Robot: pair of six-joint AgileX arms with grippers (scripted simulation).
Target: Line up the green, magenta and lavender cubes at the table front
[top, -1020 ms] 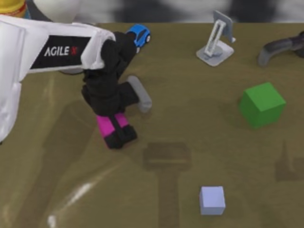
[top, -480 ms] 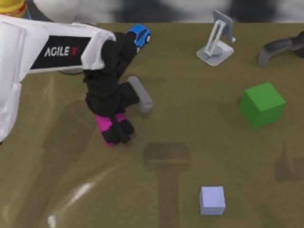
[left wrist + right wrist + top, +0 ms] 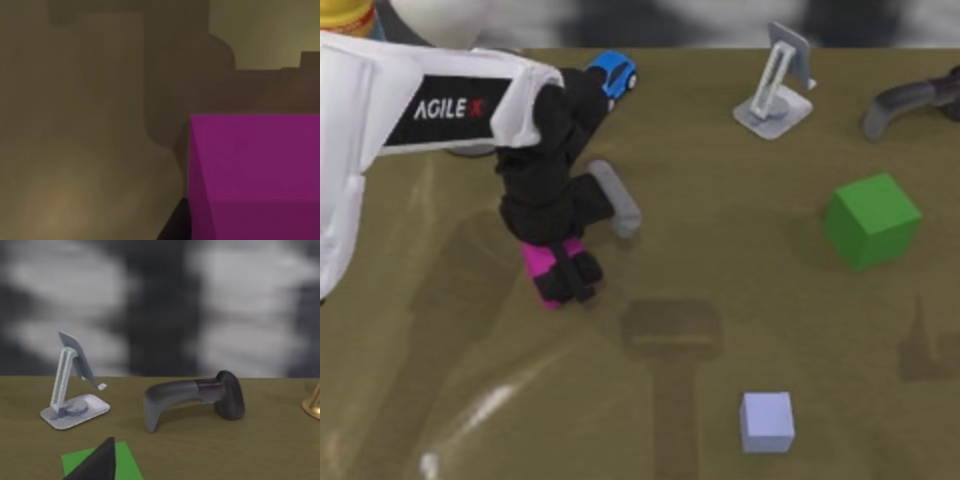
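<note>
So my left gripper (image 3: pixel 567 283) is clamped down on the magenta cube (image 3: pixel 538 262), fingers tight against its sides, well to the left of the lavender cube (image 3: pixel 766 421) and further back on the table (image 3: pixel 800 320). From the left wrist cam the magenta cube (image 3: pixel 255 175) fills a big chunk of the view. The green cube (image 3: pixel 872 220) sits back and to the right of the lavender one, well apart from it. There's a blue toy car (image 3: pixel 613 72) far back from the lavender cube too. My right arm isn't in the top view; its wrist cam catches a corner of the green cube (image 3: pixel 100 463), and I can't tell how its fingers stand.
</note>
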